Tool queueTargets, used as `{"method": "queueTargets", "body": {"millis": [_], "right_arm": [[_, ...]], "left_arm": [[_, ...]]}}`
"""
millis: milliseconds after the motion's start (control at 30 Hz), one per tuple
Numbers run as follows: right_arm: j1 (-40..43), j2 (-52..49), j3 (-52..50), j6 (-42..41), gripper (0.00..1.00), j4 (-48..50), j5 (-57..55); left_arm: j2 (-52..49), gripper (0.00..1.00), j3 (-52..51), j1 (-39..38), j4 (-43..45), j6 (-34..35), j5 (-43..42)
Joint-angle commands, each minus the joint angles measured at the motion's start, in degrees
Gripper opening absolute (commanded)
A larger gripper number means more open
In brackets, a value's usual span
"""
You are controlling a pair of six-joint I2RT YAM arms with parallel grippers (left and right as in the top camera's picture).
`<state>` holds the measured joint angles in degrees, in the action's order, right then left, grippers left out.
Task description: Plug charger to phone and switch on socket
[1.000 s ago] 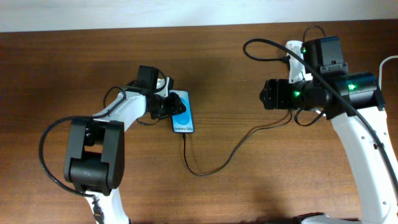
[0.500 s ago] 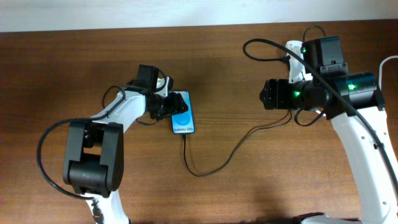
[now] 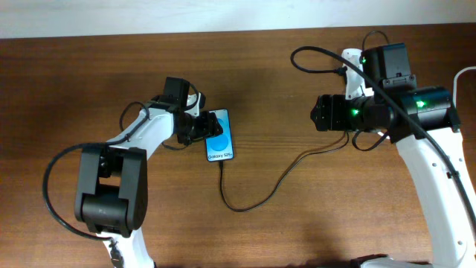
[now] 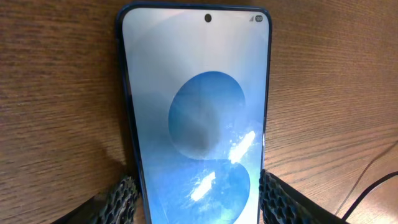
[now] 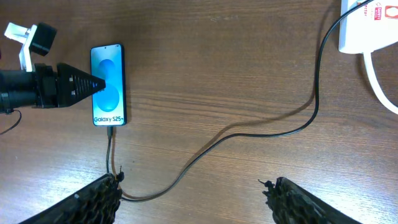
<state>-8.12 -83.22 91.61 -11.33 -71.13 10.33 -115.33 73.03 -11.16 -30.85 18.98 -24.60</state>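
The phone (image 3: 220, 136) lies flat on the wooden table with its blue screen lit, and it fills the left wrist view (image 4: 196, 93). My left gripper (image 3: 199, 128) is opening around it, a finger against each long edge (image 4: 198, 183). The charger, a thin black cable (image 3: 256, 197), meets the phone's bottom edge and loops right across the table. In the right wrist view (image 5: 249, 130) it runs up to the socket (image 5: 373, 28), a white strip with red marks at the top right. My right gripper (image 5: 191, 182) is open wide and empty above the cable. The right arm hides the socket from overhead.
The socket's thick white cord (image 5: 382, 81) curves down the right edge and shows overhead at the far right (image 3: 465, 73). The right arm's own black cables (image 3: 312, 53) arc above the table. A white wall runs along the table's far edge (image 3: 149, 16).
The left arm has shifted very slightly and the phone has moved a touch to the right with it. The right arm and the cable have not moved.
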Motion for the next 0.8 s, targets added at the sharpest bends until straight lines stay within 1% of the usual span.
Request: {"method": "queueTargets", "body": {"millis": [0,33,67,200,300,367,467,567,667,700,733,767], "right_arm": [[0.3,-0.4,0.7,0.6,0.80,0.0,-0.8],[0.3,-0.4,0.7,0.6,0.80,0.0,-1.6],[0.3,-0.4,0.7,0.6,0.80,0.0,-3.9],[0.3,-0.4,0.7,0.6,0.80,0.0,-5.1],[0.3,-0.4,0.7,0.6,0.80,0.0,-8.5],[0.3,-0.4,0.7,0.6,0.80,-0.1,-9.4],[0.3,-0.4,0.3,0.6,0.81,-0.1,-9.6],[0.3,-0.4,-1.7,0.6,0.81,-0.1,-9.6],[0.3,-0.4,-5.5,0.6,0.80,-0.2,-10.0],[0.3,-0.4,-6.5,0.6,0.76,-0.1,-10.2],[0.3,-0.4,-7.0,0.6,0.69,-0.3,-10.7],[0.3,-0.4,-7.0,0.6,0.67,-0.9,-11.1]], "left_arm": [[-2.1,0.68,-1.8,0.5,-1.8,-0.8,4.9],[-2.1,0.72,-1.8,0.5,-1.9,-0.8,4.9],[-2.1,1.00,-1.7,0.5,-2.4,-0.8,4.9],[-1.3,0.99,-1.2,0.6,-4.6,-0.9,4.9],[5.5,0.99,-0.8,1.1,-8.3,-0.9,5.9],[12.1,0.99,-0.8,1.3,-12.3,-0.9,10.3],[25.4,1.00,-0.8,1.1,-21.2,-2.2,17.0],[38.2,1.00,-0.8,1.0,-30.3,-2.1,22.1],[49.0,0.99,-0.8,1.0,-38.2,-2.1,24.0],[52.7,1.00,-0.8,1.0,-40.8,-2.1,26.0],[56.0,0.99,-0.8,1.0,-42.8,-2.1,27.0],[58.9,1.00,-0.9,1.0,-44.2,-1.9,27.3]]}}
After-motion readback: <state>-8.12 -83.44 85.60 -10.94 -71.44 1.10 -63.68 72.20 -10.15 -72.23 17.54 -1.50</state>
